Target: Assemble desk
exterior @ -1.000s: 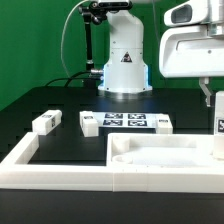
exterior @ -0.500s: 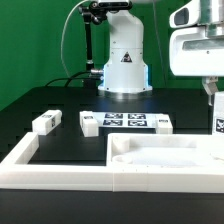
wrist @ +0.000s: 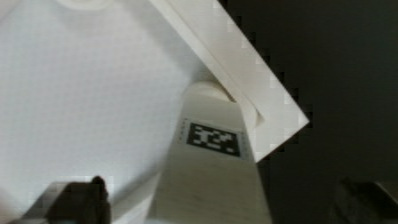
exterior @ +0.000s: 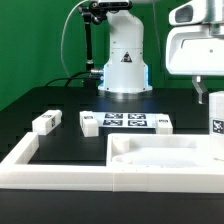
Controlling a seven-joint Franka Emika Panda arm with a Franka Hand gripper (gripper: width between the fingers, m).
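The white tabletop panel (exterior: 165, 160) lies hollow side up at the front of the table. One white tagged leg (exterior: 216, 125) stands upright at its corner on the exterior view's right. The wrist view shows that leg (wrist: 217, 150) against the panel (wrist: 89, 100). My gripper (exterior: 210, 97) is right above the leg and open. In the wrist view my gripper (wrist: 217, 205) has both dark fingers (wrist: 75, 200) apart from the leg's sides. Three more legs lie on the black table: one far left (exterior: 45, 122), one (exterior: 89, 122) and one (exterior: 161, 123) beside the marker board.
The marker board (exterior: 125, 121) lies flat mid-table in front of the robot base (exterior: 124, 60). A long white rim (exterior: 30, 158) frames the black surface at the front and on the exterior view's left.
My gripper has opened wider above the leg. The leg stays upright at the panel's corner. Nothing else has moved.
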